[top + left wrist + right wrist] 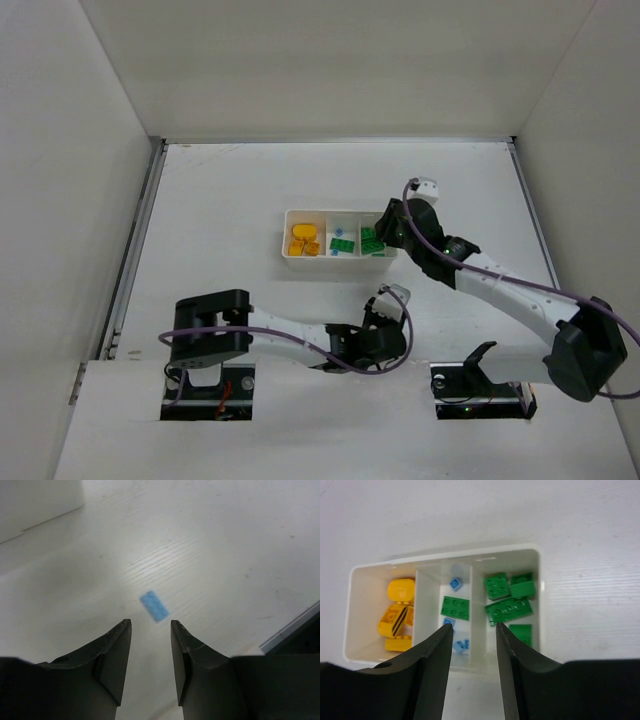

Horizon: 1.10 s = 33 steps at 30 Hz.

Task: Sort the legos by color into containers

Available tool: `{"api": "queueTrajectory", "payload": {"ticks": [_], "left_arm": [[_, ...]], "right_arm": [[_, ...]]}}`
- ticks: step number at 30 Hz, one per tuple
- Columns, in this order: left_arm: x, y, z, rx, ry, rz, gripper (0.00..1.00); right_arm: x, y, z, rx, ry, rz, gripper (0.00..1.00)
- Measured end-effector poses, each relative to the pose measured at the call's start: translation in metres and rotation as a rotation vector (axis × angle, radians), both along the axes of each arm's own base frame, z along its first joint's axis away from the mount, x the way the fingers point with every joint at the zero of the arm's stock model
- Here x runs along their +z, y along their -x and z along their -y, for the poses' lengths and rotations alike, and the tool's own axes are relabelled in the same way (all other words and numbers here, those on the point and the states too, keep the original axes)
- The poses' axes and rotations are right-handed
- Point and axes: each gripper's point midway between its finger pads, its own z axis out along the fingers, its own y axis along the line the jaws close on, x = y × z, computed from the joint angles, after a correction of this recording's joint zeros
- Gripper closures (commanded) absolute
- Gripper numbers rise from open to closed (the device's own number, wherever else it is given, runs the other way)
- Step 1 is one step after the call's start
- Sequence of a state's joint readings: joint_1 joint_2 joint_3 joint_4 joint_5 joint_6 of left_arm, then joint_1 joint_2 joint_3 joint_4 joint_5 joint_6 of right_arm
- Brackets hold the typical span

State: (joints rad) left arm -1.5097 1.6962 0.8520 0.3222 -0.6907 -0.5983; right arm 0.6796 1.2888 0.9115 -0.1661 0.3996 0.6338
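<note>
Left gripper (150,625), fingers apart and empty, faces one loose blue brick (154,606); right gripper (474,627), also apart, hovers above the mostly sorted tray (540,595), where one green brick (455,607) sits among blue ones.

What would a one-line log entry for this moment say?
left gripper: open, loose blue brick just ahead | right gripper: open, empty, above tray | middle compartment: one green brick among blue ones
</note>
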Motion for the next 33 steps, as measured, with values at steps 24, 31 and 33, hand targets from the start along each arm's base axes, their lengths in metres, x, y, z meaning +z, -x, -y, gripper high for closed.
{"api": "queueTrajectory", "payload": {"ticks": [24,31,33], "left_arm": [[-0.050,-0.007,0.019,0.130,-0.203,-0.067,0.66],[-0.049,-0.009,0.024,0.135,-0.175,-0.092,0.70],[-0.049,-0.010,0.024,0.137,-0.169,-0.096,0.71]], "right_arm": [[-0.032,0.029,0.051,-0.042,-0.061,-0.009,0.54],[-0.035,0.027,0.047,-0.032,-0.076,-0.005,0.54],[-0.038,0.028,0.047,-0.028,-0.075,-0.011,0.54]]}}
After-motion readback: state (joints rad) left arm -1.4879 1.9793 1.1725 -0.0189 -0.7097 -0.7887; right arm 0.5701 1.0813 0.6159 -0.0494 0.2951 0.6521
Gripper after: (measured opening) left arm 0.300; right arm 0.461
